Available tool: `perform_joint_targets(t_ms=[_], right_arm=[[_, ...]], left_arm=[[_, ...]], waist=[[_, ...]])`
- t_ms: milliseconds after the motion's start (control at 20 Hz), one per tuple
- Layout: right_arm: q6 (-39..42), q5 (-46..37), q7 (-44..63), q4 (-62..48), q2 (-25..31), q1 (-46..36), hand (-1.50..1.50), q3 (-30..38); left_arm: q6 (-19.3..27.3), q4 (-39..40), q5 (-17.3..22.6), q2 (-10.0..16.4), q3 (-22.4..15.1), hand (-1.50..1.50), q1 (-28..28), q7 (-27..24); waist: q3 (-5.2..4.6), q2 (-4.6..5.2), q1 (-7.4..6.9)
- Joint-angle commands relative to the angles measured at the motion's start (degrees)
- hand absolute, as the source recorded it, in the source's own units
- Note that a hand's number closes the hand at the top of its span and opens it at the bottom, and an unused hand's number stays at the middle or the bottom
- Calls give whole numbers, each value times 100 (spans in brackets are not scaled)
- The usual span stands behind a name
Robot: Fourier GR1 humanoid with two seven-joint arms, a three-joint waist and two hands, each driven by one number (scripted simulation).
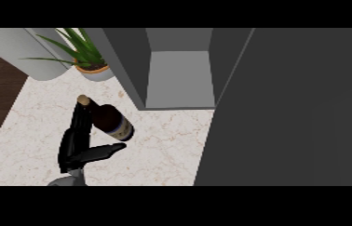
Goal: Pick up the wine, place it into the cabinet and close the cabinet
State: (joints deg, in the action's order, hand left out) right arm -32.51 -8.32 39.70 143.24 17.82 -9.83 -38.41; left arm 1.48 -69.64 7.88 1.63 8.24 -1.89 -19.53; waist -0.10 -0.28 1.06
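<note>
Entering at the lower left edge, the robot's left hand (74, 148) stands against a wine bottle (110, 120) on the counter (165, 146). Its black fingers (79, 122) lie almost straight along the bottle's left flank and its thumb (106, 150) is splayed out just below the label (124, 131). The hand appears open and nothing looks clasped yet. The right hand is out of view. The step in hand looks like the grasp. It would go best with fingers and thumb closing round the broad lower body rather than the slim neck, so the bottle lifts upright and does not swing. The carry then runs up and right to the cabinet (131, 67), whose shelf (180, 78) sits close by, and the bottle's height has to pass under the opening's top. The door (282, 118) hangs wide open at right, a tall flat slab of matte charcoal. The bottle is dark, smooth glass with a pale cork (83, 99) and a light band of paper. The counter is cream marble with fine veins. Behind it stand a spiky green potted plant (82, 50) in a round pot (96, 73) and a plain pale cylinder (37, 53).
</note>
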Motion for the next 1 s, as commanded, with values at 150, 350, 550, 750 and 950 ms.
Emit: perform_joint_targets(t_ms=[150, 350, 550, 750, 950], right_arm=[[-73, -750, 377, 1075, 261, 175, -150, -51], [-192, -987, 665, 1114, 257, 128, -150, -238], [-193, -888, 272, 925, 296, 284, -150, -307], [-114, -523, -5, 1165, 699, 613, -150, 43], [-279, -838, 107, 1293, 654, 666, -150, -401]], left_arm=[[-648, 689, 230, 46, 48, -150, 100, -526], [-431, 1237, 51, -83, 4, -150, -254, -943], [-368, 1766, 102, -18, 171, -150, -786, -1161], [-535, 1586, 340, 20, 285, -150, -732, -1167], [-467, 2065, 411, -157, 309, 150, -1021, -1429]], waist=[[0, -10, -14], [-2, -10, 6], [1, 6, 4], [8, 1, -8], [1, -13, 54]])
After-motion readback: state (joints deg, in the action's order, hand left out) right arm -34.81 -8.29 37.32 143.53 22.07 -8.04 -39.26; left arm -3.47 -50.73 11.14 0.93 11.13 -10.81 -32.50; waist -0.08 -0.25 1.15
